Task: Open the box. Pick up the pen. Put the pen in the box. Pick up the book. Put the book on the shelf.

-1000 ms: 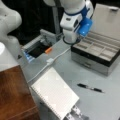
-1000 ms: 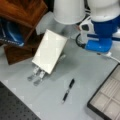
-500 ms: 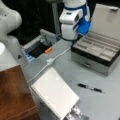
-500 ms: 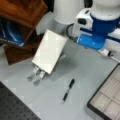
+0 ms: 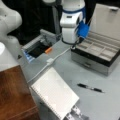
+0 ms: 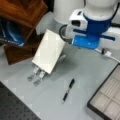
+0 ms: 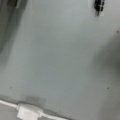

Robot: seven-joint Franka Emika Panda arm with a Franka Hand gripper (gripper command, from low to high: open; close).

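While open — box (image 5: 100,53), pen (image 5: 90,88) outside

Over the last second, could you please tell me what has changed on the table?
The arm drifted toward a front view's left, away from the open box. The pincer itself isn't visible. The pen and the book lie unmoved on the table.
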